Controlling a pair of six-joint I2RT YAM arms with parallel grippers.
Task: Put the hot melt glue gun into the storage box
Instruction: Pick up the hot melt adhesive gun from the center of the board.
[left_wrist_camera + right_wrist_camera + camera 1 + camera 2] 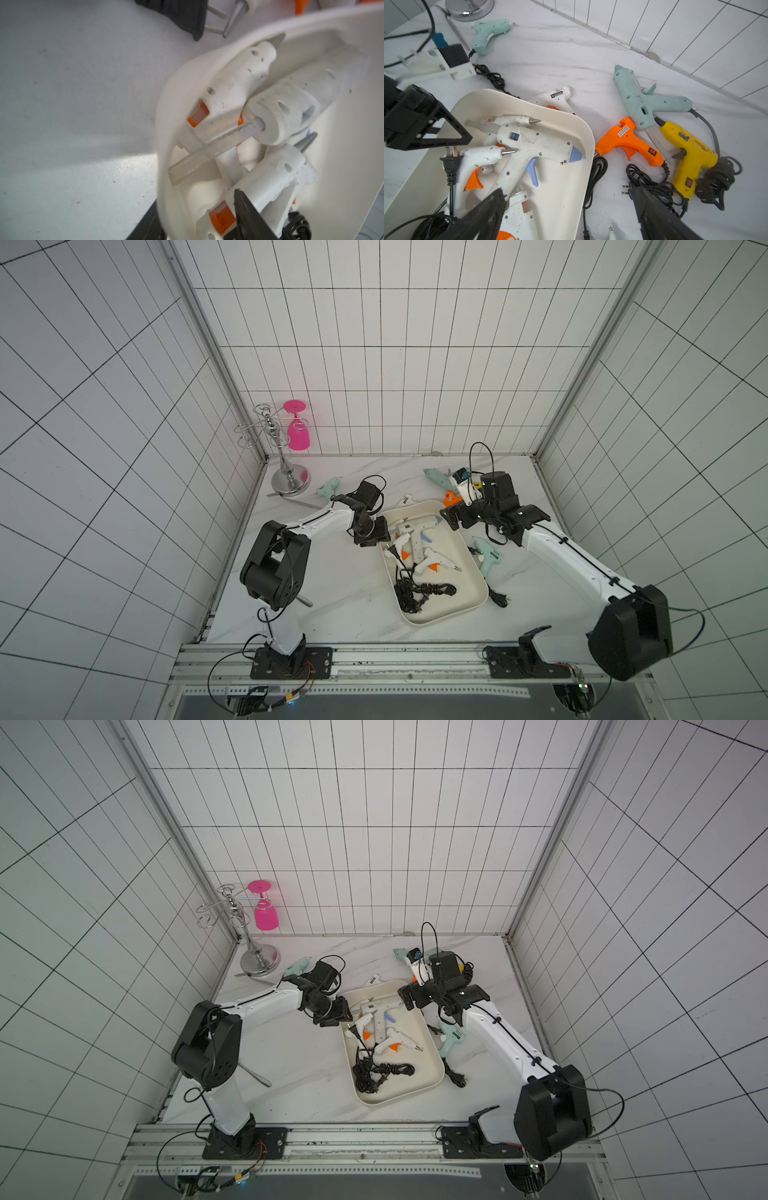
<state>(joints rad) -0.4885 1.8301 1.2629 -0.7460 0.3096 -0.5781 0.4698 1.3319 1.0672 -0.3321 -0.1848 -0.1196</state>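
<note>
storage box (471,572): cream, low-walled, holding white glue guns (533,143) and cords (417,593) | left gripper (376,536): jaw state unclear, one finger cut off | right gripper (566,189): jaws apart, empty

Storage box (560,207) holds white glue guns (537,145); right gripper (566,189) spread wide.
An orange gun (623,141), a yellow gun (689,153) and a teal gun (639,101) lie on the table (550,58) by its far-right corner.

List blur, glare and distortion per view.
Left wrist view: the rim of the cream-white plastic storage box is smeared by blur, with a glare patch on the white marble table. Right wrist view: the orange glue gun is sharp, the black fingers soft. Both top views: wide-angle stretch splays the tiled walls; the pink goblet glows oversaturated.
</note>
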